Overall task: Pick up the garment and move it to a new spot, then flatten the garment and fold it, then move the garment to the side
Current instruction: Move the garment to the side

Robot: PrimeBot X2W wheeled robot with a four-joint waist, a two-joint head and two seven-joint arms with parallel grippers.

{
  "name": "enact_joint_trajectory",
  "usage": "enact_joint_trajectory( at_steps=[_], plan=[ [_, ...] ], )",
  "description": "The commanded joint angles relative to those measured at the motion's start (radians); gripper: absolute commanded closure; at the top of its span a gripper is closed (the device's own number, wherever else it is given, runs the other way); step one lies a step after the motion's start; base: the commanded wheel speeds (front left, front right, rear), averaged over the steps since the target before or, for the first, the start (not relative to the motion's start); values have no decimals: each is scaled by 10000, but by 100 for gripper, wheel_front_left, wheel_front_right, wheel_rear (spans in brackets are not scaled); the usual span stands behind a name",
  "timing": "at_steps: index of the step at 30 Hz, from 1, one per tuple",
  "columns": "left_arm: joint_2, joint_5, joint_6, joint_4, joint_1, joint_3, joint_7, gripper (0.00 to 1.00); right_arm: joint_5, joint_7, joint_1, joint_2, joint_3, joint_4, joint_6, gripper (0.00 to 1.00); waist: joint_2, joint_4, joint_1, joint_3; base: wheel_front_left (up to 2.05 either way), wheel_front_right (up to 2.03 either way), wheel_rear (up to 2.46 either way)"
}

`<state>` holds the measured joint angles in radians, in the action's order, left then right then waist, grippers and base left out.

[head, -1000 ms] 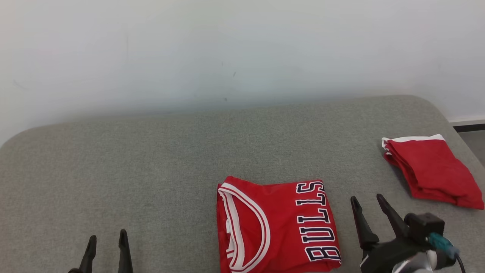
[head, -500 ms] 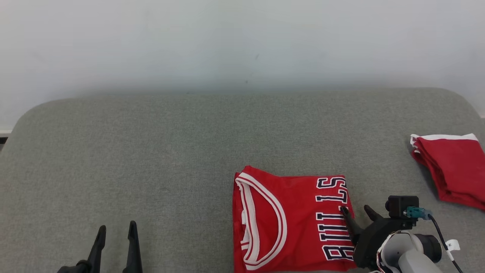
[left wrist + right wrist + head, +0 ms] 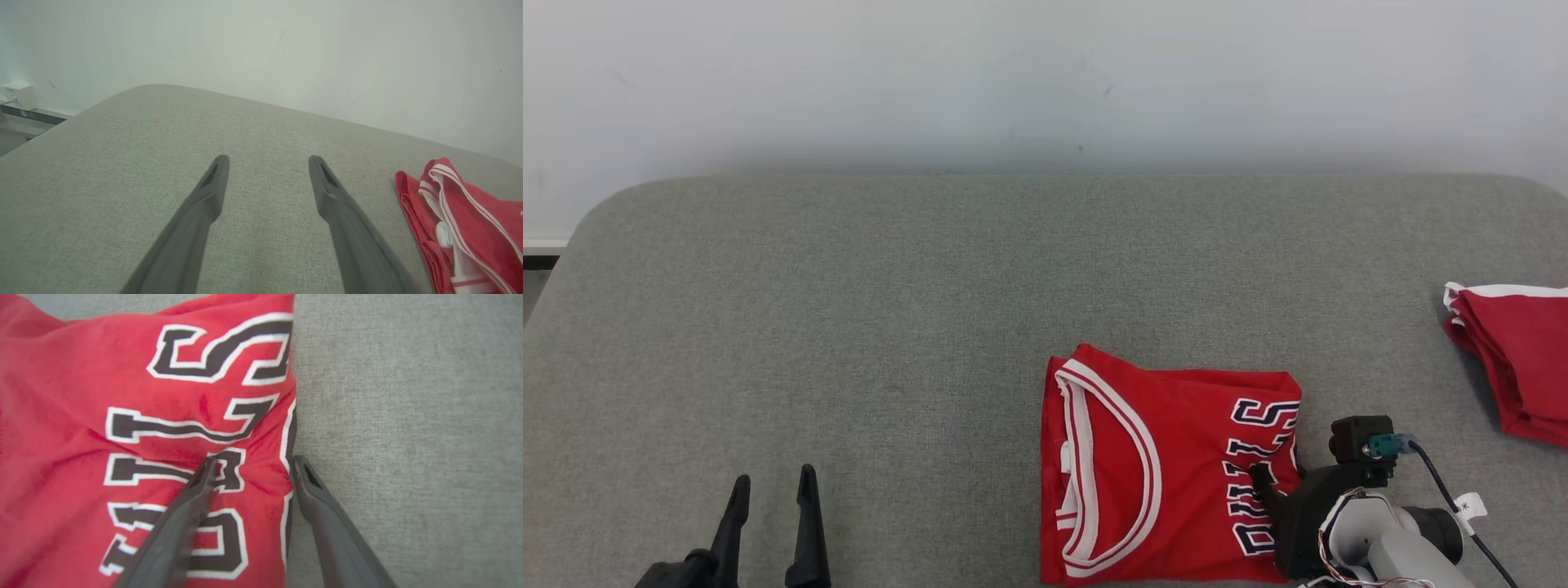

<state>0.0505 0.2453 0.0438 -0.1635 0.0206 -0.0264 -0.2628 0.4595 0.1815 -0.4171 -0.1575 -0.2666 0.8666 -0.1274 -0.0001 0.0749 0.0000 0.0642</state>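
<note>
The garment, a folded red jersey with white trim and dark lettering, lies on the grey cushion at the lower middle-right. My right gripper is open and straddles its right edge. In the right wrist view the left finger presses on the lettering of the garment, which wrinkles around it. The right finger rests on the cushion just beside the hem. My left gripper stands open at the lower left, holding nothing. The left wrist view shows that gripper over bare cushion, the garment's collar to its right.
A second folded red cloth with white trim lies at the cushion's far right edge. A pale wall rises behind the cushion. The cushion's rounded left corner drops to the floor; a small white box sits by the wall there.
The head view has shifted. My right gripper has come from beside the garment onto its right edge, one finger now on the lettering, and the fabric there has wrinkled. The left gripper is unchanged.
</note>
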Motion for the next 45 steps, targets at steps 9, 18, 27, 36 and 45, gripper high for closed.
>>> enact_joint_trajectory(
  at_steps=[9, 18, 27, 36, 45],
  plan=[
    [4, 207, -65, 140, -221, 51, -15, 0, -747, 401, -856, -1046, -1161, -379, -7, 100, 1, -391, 0, 49, 0, 0, 0],
    [-1, 322, -103, 626, -471, -30, -15, 0, -676, 1347, -3238, -2381, -2529, -1789, -14, 100, 1, -1254, 0, 564, 0, 0, 0],
    [4, 251, -20, 860, -1102, -138, -9, 0, -266, 2048, -4813, -3517, -3063, -2525, -14, 100, 1, -2385, 0, 1494, 0, 0, 0],
    [8, -97, 202, 940, -1635, -256, -11, 0, -275, 1722, -5206, -4031, -2113, -2385, -14, 100, 1, -3106, 0, 2139, 0, 0, 0],
    [8, -604, 534, 948, -2228, -372, -9, 0, -1022, 938, -5571, -4083, -431, -1116, -14, 100, 1, -3200, 0, 2936, 0, 0, 0]
  ],
)
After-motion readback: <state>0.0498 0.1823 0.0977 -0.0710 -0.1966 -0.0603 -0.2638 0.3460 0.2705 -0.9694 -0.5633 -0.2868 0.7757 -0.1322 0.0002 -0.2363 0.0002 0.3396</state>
